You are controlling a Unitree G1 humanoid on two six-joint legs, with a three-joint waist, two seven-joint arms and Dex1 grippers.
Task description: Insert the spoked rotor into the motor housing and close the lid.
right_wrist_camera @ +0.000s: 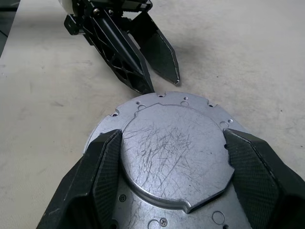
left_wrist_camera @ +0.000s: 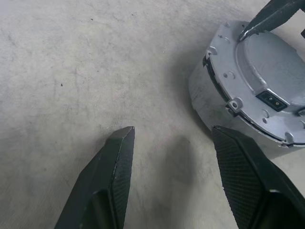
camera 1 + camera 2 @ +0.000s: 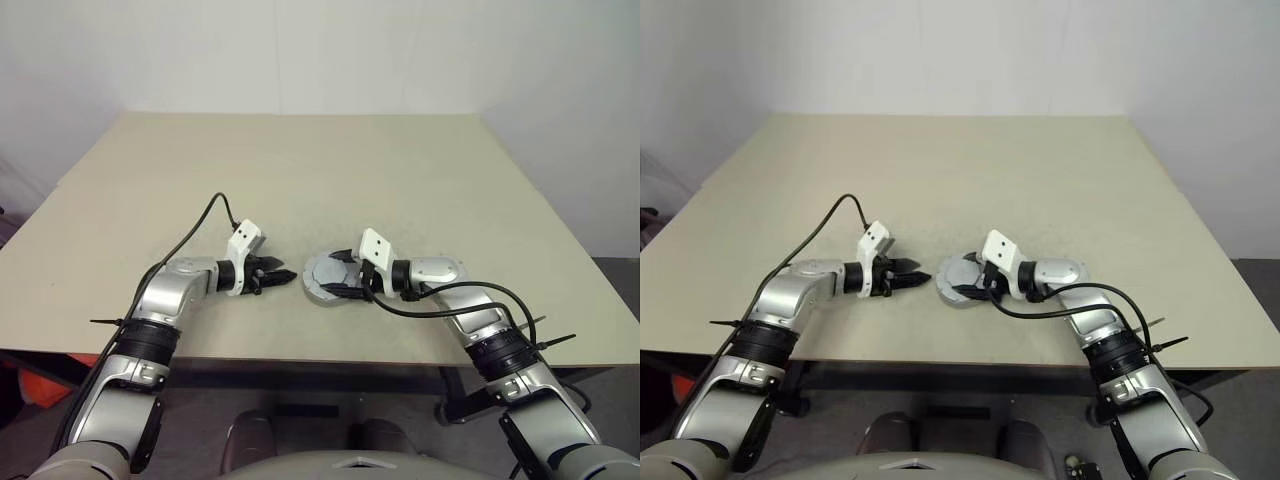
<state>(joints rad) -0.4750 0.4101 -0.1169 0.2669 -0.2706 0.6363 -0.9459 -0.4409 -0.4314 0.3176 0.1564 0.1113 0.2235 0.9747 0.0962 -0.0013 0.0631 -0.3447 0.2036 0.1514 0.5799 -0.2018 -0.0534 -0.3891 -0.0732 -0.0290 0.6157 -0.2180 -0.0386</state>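
I had the right gripper (image 1: 171, 157) straddling the lid (image 1: 174, 152) atop the motor housing (image 2: 214, 102), mid-table; the left gripper (image 2: 174, 143) stood spread and empty beside it. I'd press squarely, evenly, to seat it.

I can read no text, label, brand, number or sign on anything in front of me. The lid (image 1: 174, 152) under my right gripper (image 1: 171, 191) carries only scratches, screw holes and notches, with no legible marking.
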